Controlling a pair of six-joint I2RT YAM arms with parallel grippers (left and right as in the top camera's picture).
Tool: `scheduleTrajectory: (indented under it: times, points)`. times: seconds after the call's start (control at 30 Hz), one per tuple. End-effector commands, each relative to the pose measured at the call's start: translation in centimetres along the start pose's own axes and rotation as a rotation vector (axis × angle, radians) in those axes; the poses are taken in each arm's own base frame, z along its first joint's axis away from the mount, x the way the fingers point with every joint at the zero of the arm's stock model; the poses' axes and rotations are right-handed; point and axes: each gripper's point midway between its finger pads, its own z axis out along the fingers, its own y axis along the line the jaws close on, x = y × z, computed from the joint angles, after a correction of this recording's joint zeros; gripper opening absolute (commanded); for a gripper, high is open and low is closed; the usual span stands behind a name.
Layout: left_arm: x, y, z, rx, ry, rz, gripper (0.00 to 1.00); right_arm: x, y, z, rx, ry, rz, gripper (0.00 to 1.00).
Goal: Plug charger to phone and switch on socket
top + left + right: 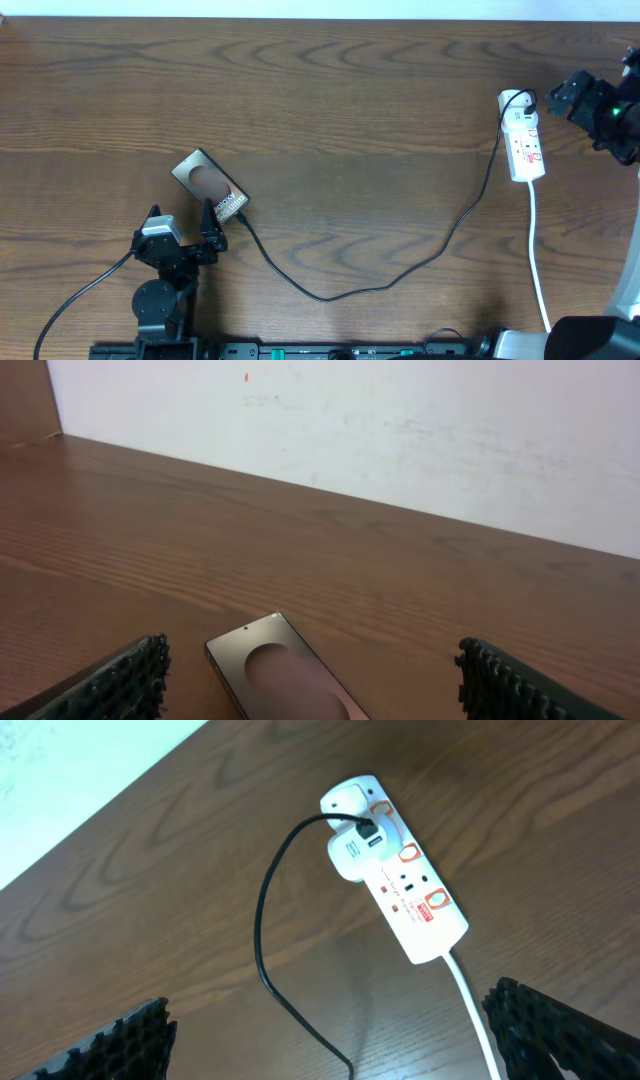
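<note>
The phone (208,184) lies flat and diagonal on the wooden table at lower left; its far end shows in the left wrist view (280,678). The black charger cable (400,275) runs from the phone's near end across the table to a white adapter (350,854) in the white socket strip (526,146) at upper right. The tip sits in the phone. My left gripper (182,220) (312,665) is open just in front of the phone. My right gripper (556,100) (330,1025) is open, above and beside the socket (410,898); the cable also shows there (262,945).
The socket's thick white cord (538,265) runs toward the table's near edge at right and shows in the right wrist view (478,1015). A pale wall (400,430) stands behind the table's far edge. The arm bases sit at the near edge.
</note>
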Motion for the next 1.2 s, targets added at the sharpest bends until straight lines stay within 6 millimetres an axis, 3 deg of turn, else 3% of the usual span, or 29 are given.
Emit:
scheduleTrajectory:
  times: [0.0,0.23,0.33,0.5,0.87,1.03,1.17]
  points:
    - [1.5,0.5,0.0,-0.022,0.05,0.014,0.9,0.2,1.2,-2.0,-0.017,-0.054,-0.015,0.99]
    - [1.5,0.5,0.0,-0.022,0.05,0.014,0.9,0.1,6.7,-3.6,-0.171,-0.297,-0.184,0.99]
    - [1.5,0.5,0.0,-0.022,0.05,0.014,0.9,1.8,9.1,-3.4,-0.254,-0.429,-0.326,0.99]
    - [1.5,0.5,0.0,-0.022,0.05,0.014,0.9,5.5,10.8,-3.0,-0.351,-0.585,-0.472,0.99]
    - [1.5,0.5,0.0,-0.022,0.05,0.014,0.9,13.6,6.6,-2.1,-0.426,-0.87,-0.508,0.99]
    - [1.5,0.5,0.0,-0.022,0.05,0.014,0.9,16.2,4.5,-1.4,-0.414,-0.942,-0.495,0.99]
    - [1.5,0.5,0.0,-0.022,0.05,0.014,0.9,17.3,3.4,-0.5,-0.378,-0.903,-0.49,0.99]
